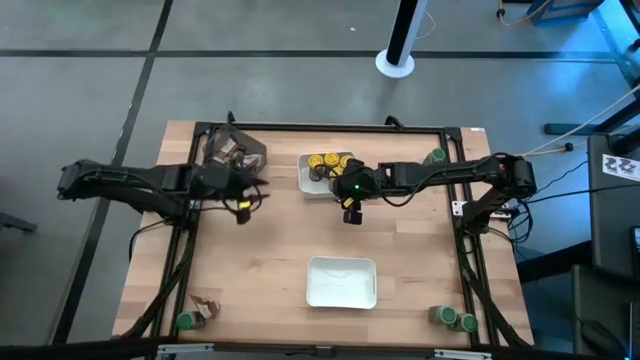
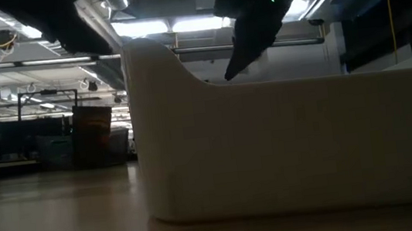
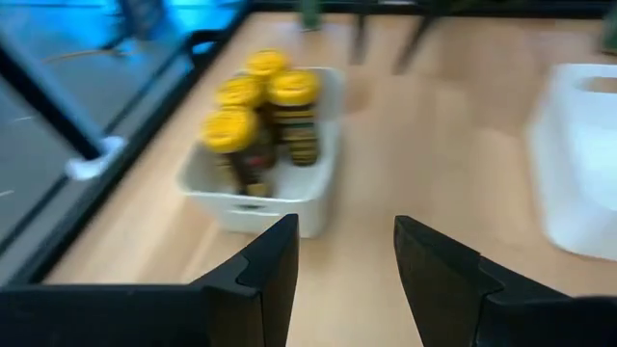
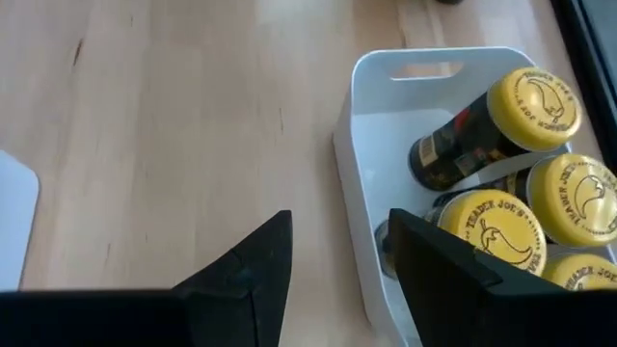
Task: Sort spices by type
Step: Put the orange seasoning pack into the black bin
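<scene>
Several yellow-lidded spice jars (image 1: 325,162) stand and lie in a white tray (image 1: 305,185) at the table's far middle; both wrist views show these jars (image 3: 255,106) (image 4: 501,116). My left gripper (image 1: 245,205) hangs open and empty to the left of that tray, its fingers (image 3: 345,236) pointing toward it. My right gripper (image 1: 352,212) hovers open and empty just off the tray's near edge (image 4: 352,145). Brown packets (image 1: 228,150) lie in a dark bin at the far left. Green-lidded jars stand at the far right (image 1: 437,157), near left (image 1: 185,322) and near right (image 1: 455,320).
A second white tray (image 1: 341,282) sits at the near middle and fills the low view (image 2: 295,144). A loose brown packet (image 1: 207,308) lies at the near left beside the green-lidded jar. Bare wood lies between the two trays. A black frame borders the table.
</scene>
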